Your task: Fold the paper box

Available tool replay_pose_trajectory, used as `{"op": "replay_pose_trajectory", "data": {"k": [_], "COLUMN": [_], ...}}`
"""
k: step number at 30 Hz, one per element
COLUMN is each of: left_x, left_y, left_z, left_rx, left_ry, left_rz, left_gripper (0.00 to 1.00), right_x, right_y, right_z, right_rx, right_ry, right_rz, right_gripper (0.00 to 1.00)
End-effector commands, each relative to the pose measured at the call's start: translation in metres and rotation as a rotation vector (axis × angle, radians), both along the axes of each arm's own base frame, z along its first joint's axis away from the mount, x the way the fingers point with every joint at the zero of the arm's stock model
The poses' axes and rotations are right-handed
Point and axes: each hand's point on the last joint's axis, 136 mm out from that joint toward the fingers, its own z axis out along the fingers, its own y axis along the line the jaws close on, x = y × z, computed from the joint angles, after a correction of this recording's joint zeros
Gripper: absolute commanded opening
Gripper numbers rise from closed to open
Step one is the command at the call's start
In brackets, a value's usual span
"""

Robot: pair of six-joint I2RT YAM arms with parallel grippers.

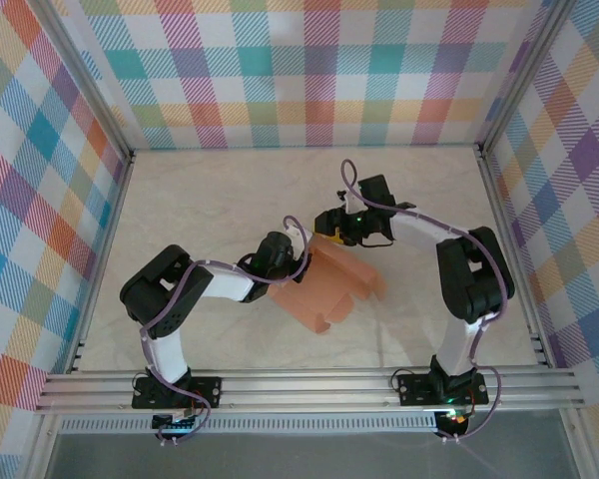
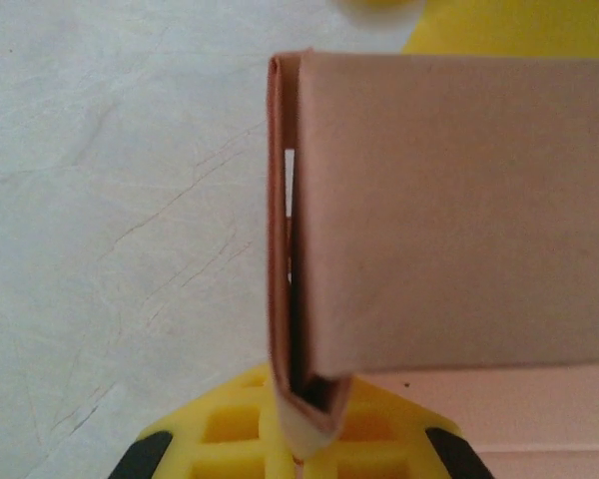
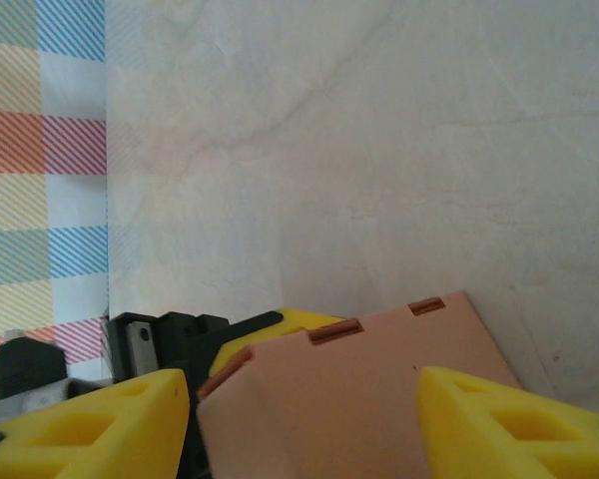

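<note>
There is one paper box (image 1: 324, 291), a thin salmon-orange cardboard piece, partly folded. It sits on the pale marbled table (image 1: 210, 190) with one panel sloping up from a flat, notched sheet. In the left wrist view the paper box (image 2: 459, 210) shows two layers doubled over a sharp crease, with a narrow slit of light between them. In the right wrist view the paper box (image 3: 359, 399) shows a plain panel with three small slots along its upper edge. Two arms work on it, one gripper each. The left gripper (image 1: 298, 261) is at the box's far-left corner, and its yellow fingers (image 2: 230, 424) are pressed together on the creased end of the doubled card. The right gripper (image 1: 331, 238) is at the box's far edge, just right of the left one. Its fingers (image 3: 90, 419) are spread to either side of the slotted panel, and a thin dark gap shows between one finger and the card's edge. Bare table runs from the box to the three plaid walls (image 1: 309, 70) behind, to the left and to the right, widest to the left and behind. A narrower strip lies between the box's near edge and the aluminium rail (image 1: 299, 384) that carries the two arm bases.
</note>
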Motion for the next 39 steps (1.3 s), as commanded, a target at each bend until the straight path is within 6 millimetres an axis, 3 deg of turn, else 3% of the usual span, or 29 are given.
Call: {"op": "replay_pose_trajectory", "data": {"k": [1,7,17,27,39], "left_x": [-0.003,-0.002,0.011,0.019,0.026], "left_y": [-0.006,-0.007,-0.003,-0.004,0.000], "left_z": [-0.005,-0.005,-0.006,-0.007,-0.005], "left_rx": [-0.017,-0.016,-0.031,-0.050,-0.057], "left_ry": [0.014,0.018,0.011,0.030,0.048], "left_rz": [-0.014,-0.008,0.070,0.120,0.183], "left_gripper": [0.04,0.08,0.19,0.00,0.00], "right_x": [0.000,-0.003,-0.008,-0.015,-0.019], "right_y": [0.010,0.008,0.012,0.010,0.001], "right_z": [0.002,-0.015,-0.017,-0.027,-0.042], "right_rx": [0.063,0.042,0.103,0.114,0.088], "right_ry": [0.036,0.074,0.114,0.160,0.155], "right_rz": [0.032,0.027,0.018,-0.011,-0.160], "right_gripper": [0.56,0.47,0.43,0.41,0.31]}}
